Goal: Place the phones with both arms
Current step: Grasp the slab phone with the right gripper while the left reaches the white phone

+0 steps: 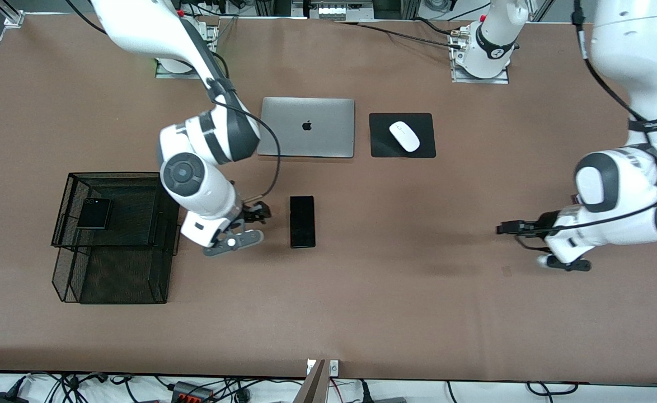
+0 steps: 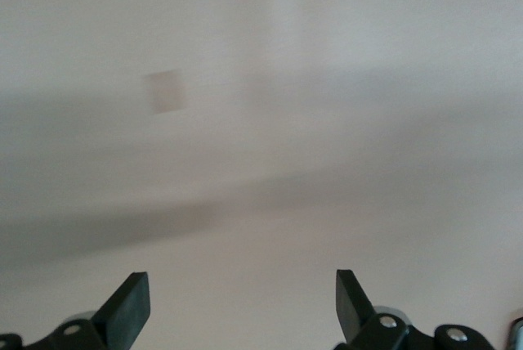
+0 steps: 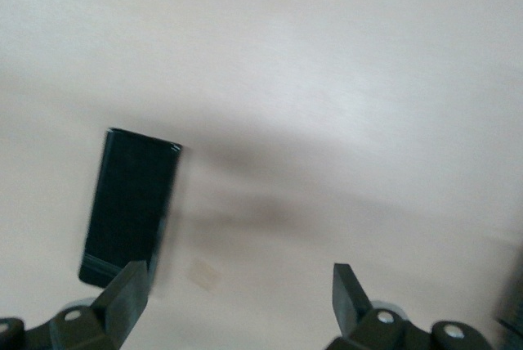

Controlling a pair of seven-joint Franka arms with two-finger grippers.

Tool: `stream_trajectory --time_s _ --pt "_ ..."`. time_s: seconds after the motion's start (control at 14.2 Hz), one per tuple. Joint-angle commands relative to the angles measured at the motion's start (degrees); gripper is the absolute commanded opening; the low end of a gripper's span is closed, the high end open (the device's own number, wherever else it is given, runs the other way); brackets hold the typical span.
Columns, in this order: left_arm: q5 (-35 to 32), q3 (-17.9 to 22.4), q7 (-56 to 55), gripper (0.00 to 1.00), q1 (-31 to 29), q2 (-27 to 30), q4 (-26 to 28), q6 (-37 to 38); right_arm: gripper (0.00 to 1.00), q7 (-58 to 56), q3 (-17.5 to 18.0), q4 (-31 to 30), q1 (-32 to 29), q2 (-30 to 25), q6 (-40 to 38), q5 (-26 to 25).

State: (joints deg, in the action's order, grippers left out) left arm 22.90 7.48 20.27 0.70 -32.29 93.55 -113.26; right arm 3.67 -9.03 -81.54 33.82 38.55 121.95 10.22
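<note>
I have the right pincer (image 1: 253,215) hanging high over the counter (image 1: 395,291), its fingers spread wide and holding nothing. The long black slab phone (image 1: 302,221) lies flat on the counter below that pincer, toward the left arm's end, not touching it. In the right wrist view the same phone (image 3: 131,207) sits close by one open finger (image 3: 127,293), off to the side of the gap rather than between the fingers.

The small square black flip phone (image 1: 94,213) rests in the upper tier of the black mesh tray (image 1: 116,285), which stands at the right arm's end of the counter, well apart from the slab phone.

My left pincer (image 1: 506,228) hovers over bare counter near the left arm's end, its fingers (image 2: 131,305) also wide apart and empty; that wrist view shows the counter surface under it and the edge of a dark object in the lower right corner. It is well apart from both phones.

Farther from the front camera than the slab phone lies the closed silver laptop (image 1: 307,127), and beside it the white mouse (image 1: 404,136) on a black mouse pad (image 1: 381,146).
</note>
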Motion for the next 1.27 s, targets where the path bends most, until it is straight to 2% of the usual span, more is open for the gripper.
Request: stream_trajectory --time_s 0.0,0.14,0.42,0.7,0.84,1.2 --pt "-1.19 -1.15 6.78 1.00 -5.77 -0.05 1.02 -0.56 1.00 3.51 -0.28 0.50 2.74 3.19 5.03 1.11" --pt "-1.89 -1.15 8.11 1.00 -9.30 -1.02 0.84 -1.17 1.00 6.60 -0.37 0.41 4.93 4.86 5.93 0.76" --pt "-13.04 -1.15 8.03 1.00 -12.38 -1.02 0.67 -3.55 1.00 14.07 -0.37 0.50 8.80 8.02 8.91 -2.22" --pt "-14.81 -0.11 7.50 1.00 -14.49 -1.99 1.11 -4.87 1.00 16.90 -0.28 0.50 9.51 9.70 10.50 -4.51" --pt "-19.37 0.78 7.50 1.00 -14.67 -2.95 1.11 -6.79 1.00 16.98 -0.28 0.50 10.13 10.75 10.50 -4.16" --pt "-21.85 0.78 8.56 1.00 -18.53 -6.11 1.02 -9.70 1.00 20.05 -0.19 0.59 10.92 13.21 14.36 -4.07"
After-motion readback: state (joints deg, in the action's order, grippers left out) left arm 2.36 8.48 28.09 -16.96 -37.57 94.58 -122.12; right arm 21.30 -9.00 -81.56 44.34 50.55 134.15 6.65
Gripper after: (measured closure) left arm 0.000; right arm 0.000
